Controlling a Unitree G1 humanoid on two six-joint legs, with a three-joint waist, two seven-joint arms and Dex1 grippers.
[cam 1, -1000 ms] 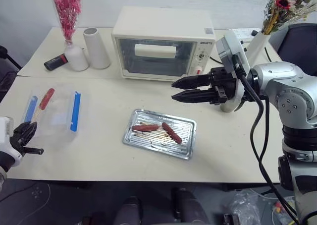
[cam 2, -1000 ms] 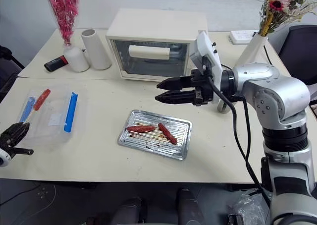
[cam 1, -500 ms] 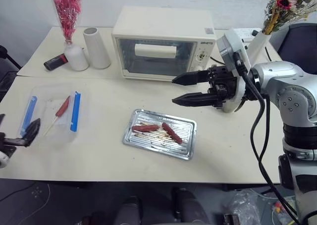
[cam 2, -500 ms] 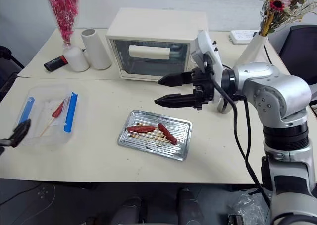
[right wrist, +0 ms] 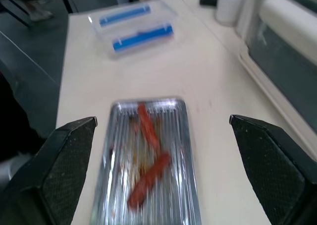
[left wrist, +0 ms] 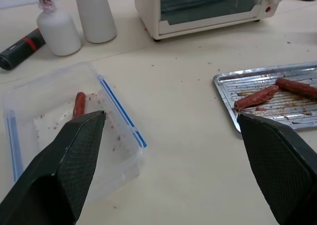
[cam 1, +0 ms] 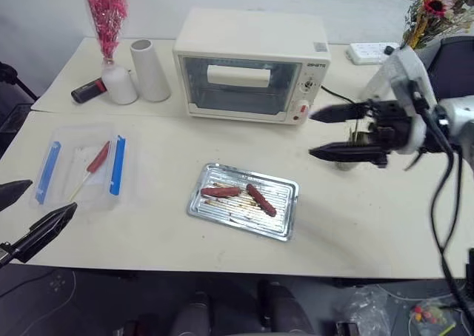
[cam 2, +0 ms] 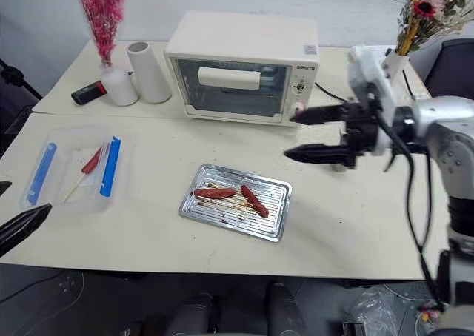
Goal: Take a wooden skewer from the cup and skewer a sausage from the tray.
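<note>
Two reddish-brown sausages (cam 1: 238, 195) are lying on the ridged silver metal tray (cam 1: 285, 225), a third skewered one (cam 1: 98, 158) is resting in the clear blue-clipped plastic box (cam 1: 63, 140), both black-fingered grippers gaping wide.

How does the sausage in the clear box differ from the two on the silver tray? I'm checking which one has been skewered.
The reddish-brown sausage in the clear plastic box with blue clips has a thin pale wooden stick running out of its lower end; the two reddish-brown sausages on the shiny silver metal tray show no stick. The boxed one lies on clear plastic, the tray pair on stained ridged metal. All look alike in colour and slim shape.
</note>
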